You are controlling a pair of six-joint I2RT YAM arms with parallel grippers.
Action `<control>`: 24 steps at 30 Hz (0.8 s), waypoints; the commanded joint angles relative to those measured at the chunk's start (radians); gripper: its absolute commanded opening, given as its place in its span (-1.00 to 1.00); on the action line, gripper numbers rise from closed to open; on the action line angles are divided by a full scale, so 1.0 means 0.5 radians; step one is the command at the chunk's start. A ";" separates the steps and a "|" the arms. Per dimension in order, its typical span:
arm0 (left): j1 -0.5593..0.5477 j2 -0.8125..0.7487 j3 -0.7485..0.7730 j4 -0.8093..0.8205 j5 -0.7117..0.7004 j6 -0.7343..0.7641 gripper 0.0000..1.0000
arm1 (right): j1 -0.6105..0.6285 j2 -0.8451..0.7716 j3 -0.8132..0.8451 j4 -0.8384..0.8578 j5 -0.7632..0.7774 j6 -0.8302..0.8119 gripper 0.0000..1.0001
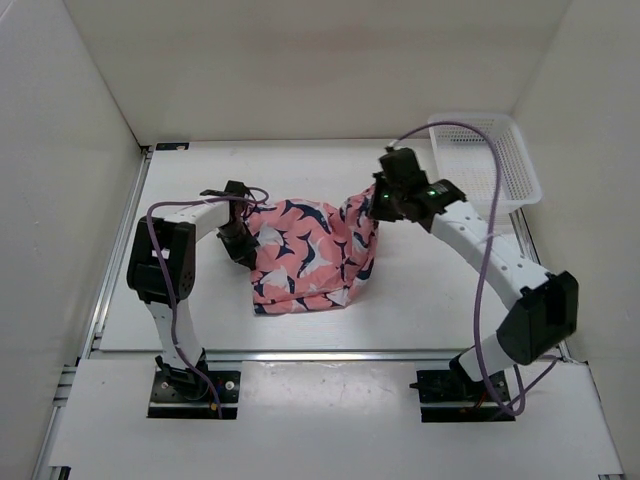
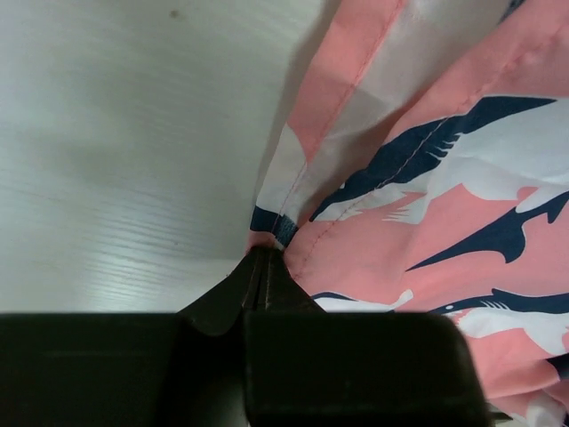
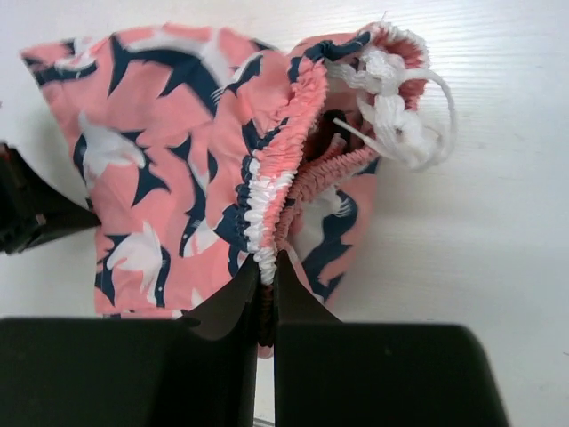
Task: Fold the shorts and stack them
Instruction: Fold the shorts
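1. I'm watching the shorts [image 1: 305,255] sitting in the middle of the table [image 1: 420,310], mostly spread out between the two arms. Their left part is lying roughly flat.
2. The left gripper [image 2: 264,260] is pinching the left edge of the cloth. Its fingers are pressed together with no gap showing, and a hemmed corner is trapped right at the tips.
3. The right gripper [image 3: 269,269] is clamping the gathered elastic waistband [image 3: 276,169]. The fingers are closed down to a sliver with the ruffled band caught between them, and the knotted white drawstring [image 3: 400,116] is hanging loose just beyond.
4. From overhead, the edge in the right gripper is sitting high while the near edge of the cloth is resting on the table, so I'm reading the garment as half lifted.
5. I'm judging this as the fold itself in progress, or the spreading that leads into it. Nothing is creased cleanly and nothing is stacked yet.
6. The white basket [image 1: 490,160] is standing at the far right corner, well apart from the cloth.
7. For the next move I'm wanting the right arm travelling while the left arm stays put. They need to hold enough tension to pull out the sag, and neither pinch should let go until the cloth is lying down.
8. I'm minding the drawstring, which could end up tucked inside the fold.
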 commanded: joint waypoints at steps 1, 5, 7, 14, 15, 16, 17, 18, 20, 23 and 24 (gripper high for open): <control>-0.017 0.017 0.067 0.088 0.080 -0.012 -0.79 | 0.254 0.154 0.280 -0.155 0.215 -0.050 -1.00; -0.017 0.036 0.067 0.106 0.080 -0.012 -0.79 | 0.503 0.378 0.543 -0.173 0.252 -0.032 -1.00; -0.017 0.018 0.048 0.106 0.080 -0.012 -0.79 | 0.625 0.535 0.654 -0.173 0.252 -0.032 -1.00; 0.001 -0.044 0.008 0.106 0.062 0.006 -0.79 | 0.843 0.995 1.105 -0.173 0.160 -0.053 -1.00; 0.019 -0.044 -0.010 0.106 0.062 0.006 -0.79 | 0.886 1.083 1.145 -0.173 0.160 -0.053 -1.00; 0.020 -0.044 -0.010 0.106 0.062 0.006 -0.79 | 0.905 1.127 1.227 -0.173 0.129 -0.075 -1.00; 0.020 -0.044 -0.010 0.106 0.062 0.006 -0.79 | 0.935 1.203 1.262 -0.173 0.129 -0.075 -1.00; 0.020 -0.044 -0.010 0.106 0.062 0.006 -0.79 | 0.936 1.234 1.286 -0.173 0.105 -0.075 -1.00; 0.041 -0.044 -0.010 0.106 0.062 0.006 -0.79 | 0.957 1.281 1.308 -0.155 0.086 -0.057 -1.00; 0.062 -0.084 -0.010 0.106 0.062 0.024 -0.79 | 0.957 1.336 1.308 -0.075 0.047 -0.035 -1.00; 0.062 -0.084 -0.010 0.106 0.062 0.024 -0.79 | 0.957 1.360 1.308 -0.054 0.046 -0.035 -1.00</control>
